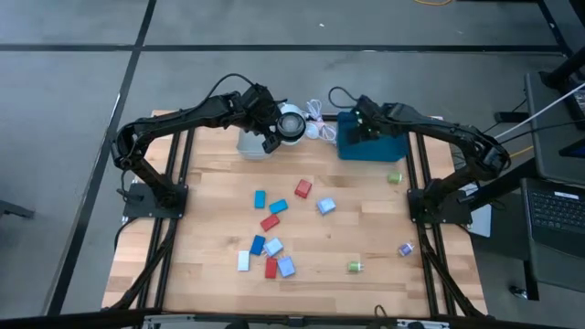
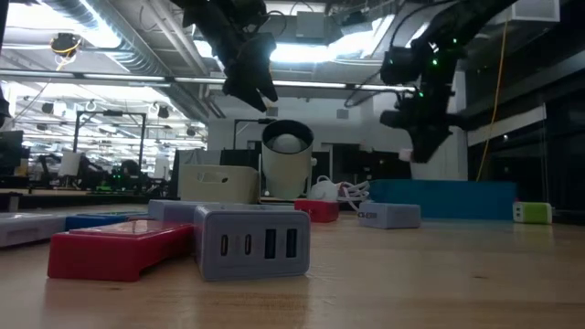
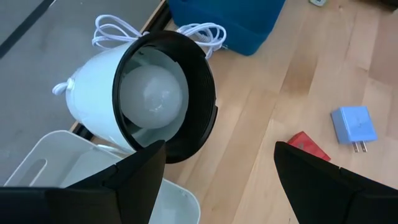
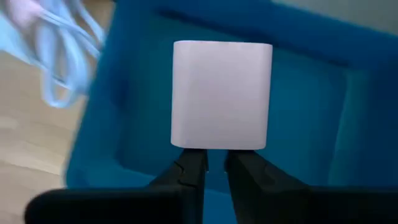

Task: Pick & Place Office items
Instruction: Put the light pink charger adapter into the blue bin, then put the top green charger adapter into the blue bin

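Foreground: grey multi-port charger (image 2: 252, 241) touching red block (image 2: 117, 249) at its 9 o'clock; blue tray (image 2: 457, 198) toward 2 o'clock.

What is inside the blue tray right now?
In the right wrist view a white block hangs over the blue tray's interior, pinched by the right gripper. The visible floor looks bare; the part under the block is hidden.

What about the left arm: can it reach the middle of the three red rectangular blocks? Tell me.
Probably yes: the left pincer hangs open by the grey plastic bin, with blue blocks between it and the red rectangular block. The right pincer holds a white block over the blue tray.
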Motion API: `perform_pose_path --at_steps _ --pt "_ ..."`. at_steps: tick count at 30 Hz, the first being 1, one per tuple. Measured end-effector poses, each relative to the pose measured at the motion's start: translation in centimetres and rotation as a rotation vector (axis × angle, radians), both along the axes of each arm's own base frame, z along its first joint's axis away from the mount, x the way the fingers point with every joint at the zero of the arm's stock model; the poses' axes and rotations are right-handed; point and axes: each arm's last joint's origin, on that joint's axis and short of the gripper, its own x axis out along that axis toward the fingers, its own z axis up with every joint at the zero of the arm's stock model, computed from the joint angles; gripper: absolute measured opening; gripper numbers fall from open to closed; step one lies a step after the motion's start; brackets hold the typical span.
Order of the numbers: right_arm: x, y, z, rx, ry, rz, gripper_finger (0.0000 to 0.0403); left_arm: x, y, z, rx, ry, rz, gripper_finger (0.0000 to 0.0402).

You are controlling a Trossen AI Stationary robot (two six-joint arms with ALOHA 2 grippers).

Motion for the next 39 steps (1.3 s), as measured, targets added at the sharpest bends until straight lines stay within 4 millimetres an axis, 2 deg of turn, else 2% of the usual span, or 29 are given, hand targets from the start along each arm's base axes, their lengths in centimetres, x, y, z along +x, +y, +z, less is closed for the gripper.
perform_pose_path --at_steps 4,12,16,21,23,26,29,35,39 --pt "-0.4 -0.4 -0.3 0.019 -0.003 0.007 0.0074 0.0 0.0 0.0 0.0 0.0 0.0 0.0294" --pt "-0.1 -0.8 -0.1 -0.018 -0.036 0.014 0.0202 0.0 0.0 0.0 0.005 -0.003 0.001 0.0294" --pt "-0.2 -0.9 -0.1 -0.02 -0.033 0.016 0.0238 0.0 0.0 0.0 0.007 -0.003 -0.001 0.0294" --pt "-0.6 -0.3 0.7 0.022 -0.071 0.105 0.0241 0.0 0.0 0.0 0.017 0.002 -0.011 0.0294" --pt "-1.1 0.7 1.1 0.084 -0.053 0.149 0.0237 0.0 0.0 0.0 0.019 0.003 -0.015 0.0294" --pt "-2.4 2.9 1.3 0.206 0.093 0.185 0.0231 0.0 0.0 0.0 0.019 0.002 -0.014 0.0294" --pt "-3.4 4.9 1.8 0.279 0.205 0.176 0.0227 0.0 0.0 0.0 0.02 0.003 -0.013 0.0294" --pt "-3.4 7.7 2.9 0.296 0.162 0.126 0.0226 0.1 0.1 0.2 0.031 -0.012 -0.013 0.0294" --pt "-3.7 9.1 2.3 0.322 0.212 0.064 0.0228 0.2 0.1 0.2 0.04 -0.014 -0.021 0.0294"
